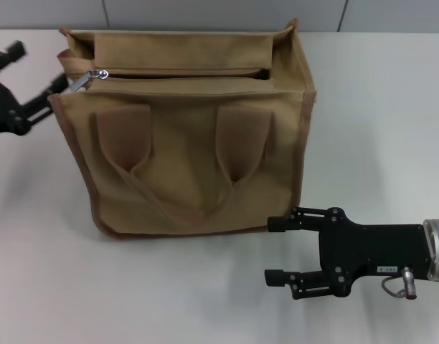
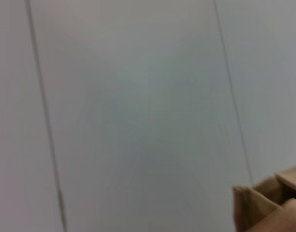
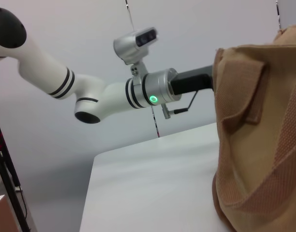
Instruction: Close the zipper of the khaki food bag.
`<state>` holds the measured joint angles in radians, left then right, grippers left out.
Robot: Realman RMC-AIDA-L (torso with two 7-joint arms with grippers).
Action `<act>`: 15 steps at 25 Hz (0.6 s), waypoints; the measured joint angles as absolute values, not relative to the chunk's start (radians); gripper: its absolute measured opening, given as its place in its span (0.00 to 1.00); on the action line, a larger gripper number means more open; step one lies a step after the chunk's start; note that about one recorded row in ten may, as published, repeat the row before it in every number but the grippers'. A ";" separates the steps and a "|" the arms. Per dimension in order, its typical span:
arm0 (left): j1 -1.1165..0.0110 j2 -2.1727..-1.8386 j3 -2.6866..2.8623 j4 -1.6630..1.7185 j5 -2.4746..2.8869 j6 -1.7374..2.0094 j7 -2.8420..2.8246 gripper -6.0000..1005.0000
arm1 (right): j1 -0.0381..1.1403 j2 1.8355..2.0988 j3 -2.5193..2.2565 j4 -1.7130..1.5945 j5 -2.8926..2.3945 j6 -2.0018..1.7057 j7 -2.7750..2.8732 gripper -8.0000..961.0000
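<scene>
Since the bag (image 1: 191, 136) standing on the table (image 1: 377, 107) is soft cloth, it will likely sag unless braced while the pull tab (image 1: 82, 80) is dragged along the zipper (image 1: 180, 72). Left gripper (image 1: 40, 97) near the tab: jaws apart. Right gripper (image 1: 277, 251) jaws apart, empty.

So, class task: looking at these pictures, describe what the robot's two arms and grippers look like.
The right gripper is matte black with two slim fingers on a boxy black body, a small white label, a silver wrist cuff and a looped cable with a metal plug. The left gripper is black too. The left arm is glossy white with black joint bands, a silver cuff with a green ring light, and a grey camera.
</scene>
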<state>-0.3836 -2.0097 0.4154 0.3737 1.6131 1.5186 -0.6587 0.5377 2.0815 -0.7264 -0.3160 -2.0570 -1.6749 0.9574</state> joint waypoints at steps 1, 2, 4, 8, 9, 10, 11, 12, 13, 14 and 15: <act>-0.384 -2.010 0.415 0.374 1.613 1.519 -0.659 0.82 | 0.538 2.081 -0.724 -0.316 -2.057 -1.675 0.958 0.84; -0.368 -2.013 0.350 0.374 1.610 1.553 -0.637 0.82 | 0.538 2.081 -0.724 -0.316 -2.057 -1.675 0.958 0.84; -0.355 -2.012 0.318 0.374 1.610 1.586 -0.632 0.82 | 0.537 2.082 -0.722 -0.316 -2.057 -1.675 0.959 0.84; -0.350 -2.018 0.315 0.373 1.619 1.594 -0.605 0.82 | 0.537 2.082 -0.722 -0.316 -2.057 -1.675 0.960 0.84; -0.350 -2.018 0.315 0.373 1.619 1.594 -0.605 0.82 | 0.538 2.082 -0.721 -0.316 -2.057 -1.674 0.961 0.84; -0.350 -2.023 0.316 0.374 1.626 1.586 -0.592 0.82 | 0.539 2.082 -0.721 -0.316 -2.057 -1.674 0.961 0.84; -0.350 -2.025 0.316 0.377 1.631 1.581 -0.586 0.82 | 0.539 2.082 -0.721 -0.316 -2.057 -1.674 0.962 0.84; -0.348 -2.026 0.316 0.383 1.639 1.579 -0.587 0.82 | 0.540 2.082 -0.721 -0.316 -2.057 -1.674 0.962 0.84; -0.342 -2.018 0.321 0.394 1.669 1.587 -0.614 0.82 | 0.540 2.082 -0.721 -0.316 -2.057 -1.673 0.962 0.84; -0.342 -2.018 0.321 0.394 1.669 1.587 -0.614 0.82 | 0.540 2.082 -0.721 -0.317 -2.057 -1.673 0.962 0.84; -0.341 -2.004 0.331 0.395 1.694 1.602 -0.644 0.82 | 0.540 2.082 -0.721 -0.317 -2.057 -1.673 0.962 0.84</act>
<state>-0.3413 -2.0045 0.3306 0.3949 1.6939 1.6017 -0.6445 0.5399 2.0816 -0.7209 -0.3172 -2.0571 -1.6734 0.9622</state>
